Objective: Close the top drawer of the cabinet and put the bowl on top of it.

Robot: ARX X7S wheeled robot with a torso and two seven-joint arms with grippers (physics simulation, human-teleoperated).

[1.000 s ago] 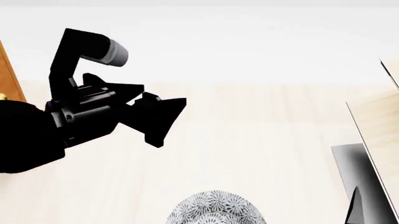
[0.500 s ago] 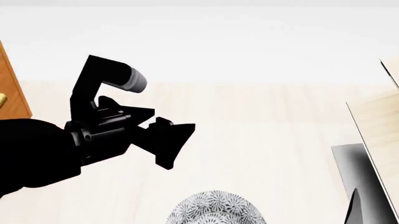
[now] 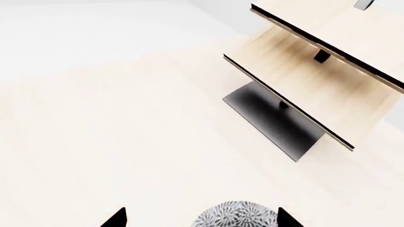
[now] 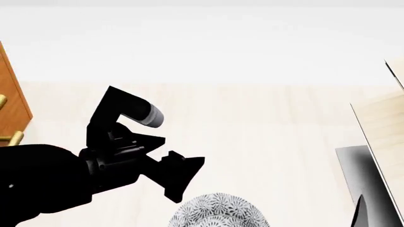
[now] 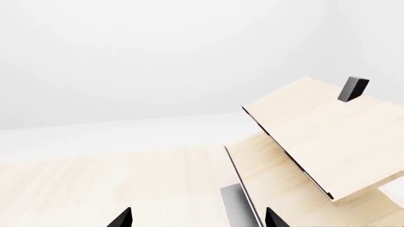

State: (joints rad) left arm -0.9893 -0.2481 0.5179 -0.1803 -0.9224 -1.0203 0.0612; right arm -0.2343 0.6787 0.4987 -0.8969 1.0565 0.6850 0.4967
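Round white bowl with grey leaf-and-flower pattern [image 4: 218,211], cut off by lower edge of head view, on pale wooden floor [image 4: 271,137]. Left gripper [image 4: 179,176] well above bowl level, off to its left, fingers spread. Orange-brown wooden cabinet [image 4: 13,101] mostly out of frame; top drawer indistinguishable. Right gripper [image 5: 197,218] tips only, spread apart.

Place: a bare simulated room, perhaps a test scene.
Evidence: blank white walls, pale wood floor [image 4: 271,123], light-wood rack [image 3: 315,71], orange-brown cabinet [image 4: 13,101].
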